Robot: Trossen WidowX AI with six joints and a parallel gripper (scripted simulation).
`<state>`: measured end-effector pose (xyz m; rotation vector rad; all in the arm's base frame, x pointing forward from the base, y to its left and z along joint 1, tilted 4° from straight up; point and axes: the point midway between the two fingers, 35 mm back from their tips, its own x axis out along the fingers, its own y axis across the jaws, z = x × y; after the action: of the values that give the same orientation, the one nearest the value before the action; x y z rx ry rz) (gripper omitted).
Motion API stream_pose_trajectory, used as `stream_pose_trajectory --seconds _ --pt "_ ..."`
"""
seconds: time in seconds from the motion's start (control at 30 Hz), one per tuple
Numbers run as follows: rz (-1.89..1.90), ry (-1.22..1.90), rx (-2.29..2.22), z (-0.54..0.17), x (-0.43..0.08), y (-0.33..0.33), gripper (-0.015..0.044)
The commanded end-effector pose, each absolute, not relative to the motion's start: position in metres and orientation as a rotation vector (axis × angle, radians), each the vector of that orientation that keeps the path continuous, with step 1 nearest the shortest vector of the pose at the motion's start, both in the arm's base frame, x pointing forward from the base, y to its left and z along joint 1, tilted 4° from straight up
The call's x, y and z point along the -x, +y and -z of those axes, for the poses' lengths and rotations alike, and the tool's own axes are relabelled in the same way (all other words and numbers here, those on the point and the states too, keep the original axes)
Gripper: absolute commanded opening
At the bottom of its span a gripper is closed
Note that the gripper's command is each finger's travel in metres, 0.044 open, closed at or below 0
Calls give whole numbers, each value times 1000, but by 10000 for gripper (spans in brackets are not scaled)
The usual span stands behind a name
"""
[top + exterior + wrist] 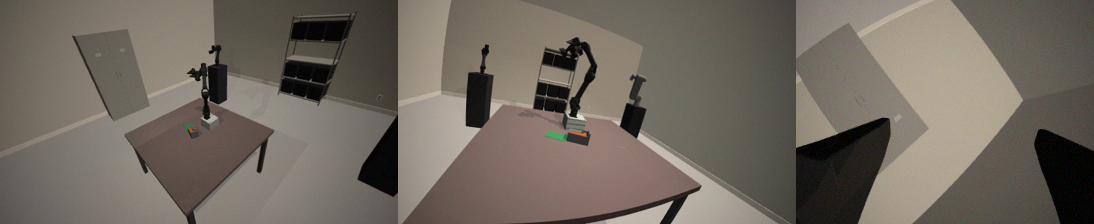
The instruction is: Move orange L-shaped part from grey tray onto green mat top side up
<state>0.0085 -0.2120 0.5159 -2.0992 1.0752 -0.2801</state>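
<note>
You have the top view looking steeply down from well back, over the desk's (209, 164) (561, 173) nearest corner. Your exterior view sits lower and closer, tilted, facing across the desk's near edge toward the shelf rack (324, 16) (540, 75), which both share. Your wrist view looks out past close fingers at the cabinet (114, 75) (861, 85) the top view shares.
</note>
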Motion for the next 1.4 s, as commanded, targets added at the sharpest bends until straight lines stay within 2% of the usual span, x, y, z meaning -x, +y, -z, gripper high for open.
stream_pose_trajectory --seconds 0.0,0.23,0.27,0.43,0.7,1.0,1.37 --pt "279 1071 2096 -515 -9 -212 374" --pt "258 931 1885 -493 -30 -226 190" --pt "252 891 1821 -486 -35 -230 180" --pt "185 720 1453 -448 -74 -248 180" --pt "54 633 989 -394 -136 -250 180" --pt "-62 640 617 -347 -196 -228 180" --pt "-170 805 194 -280 -258 -176 180"
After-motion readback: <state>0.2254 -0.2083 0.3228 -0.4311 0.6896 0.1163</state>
